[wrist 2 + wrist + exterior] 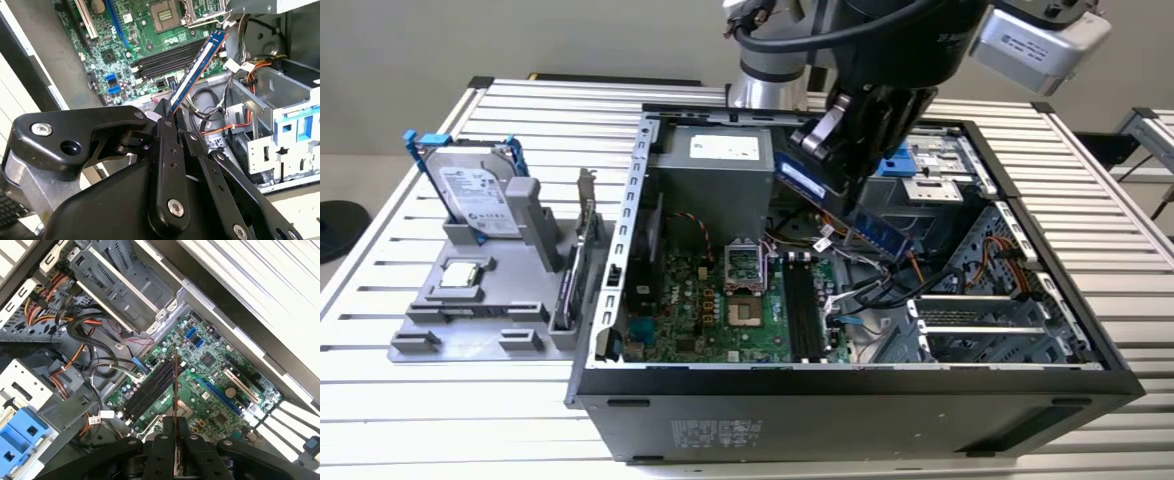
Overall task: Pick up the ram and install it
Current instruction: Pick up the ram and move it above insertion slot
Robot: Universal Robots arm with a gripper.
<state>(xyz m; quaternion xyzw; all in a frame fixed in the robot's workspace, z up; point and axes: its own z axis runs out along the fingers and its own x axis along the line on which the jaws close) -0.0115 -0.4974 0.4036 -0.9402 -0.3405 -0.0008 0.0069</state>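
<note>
Open air lies between the ram (883, 236) and the memory slots (803, 300) below it. Loose cables (874, 290) crowd just beside those slots, toward the drive cage (981, 318).

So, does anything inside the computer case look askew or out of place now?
Only the ram: the claw holds it slanted above the open case, not seated in the black memory slots. Loose cables lie beside those slots. No damage shows.

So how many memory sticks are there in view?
1: the ram is held in the gripper, tilted above the open computer case. Others could be hidden behind the arm.
</note>
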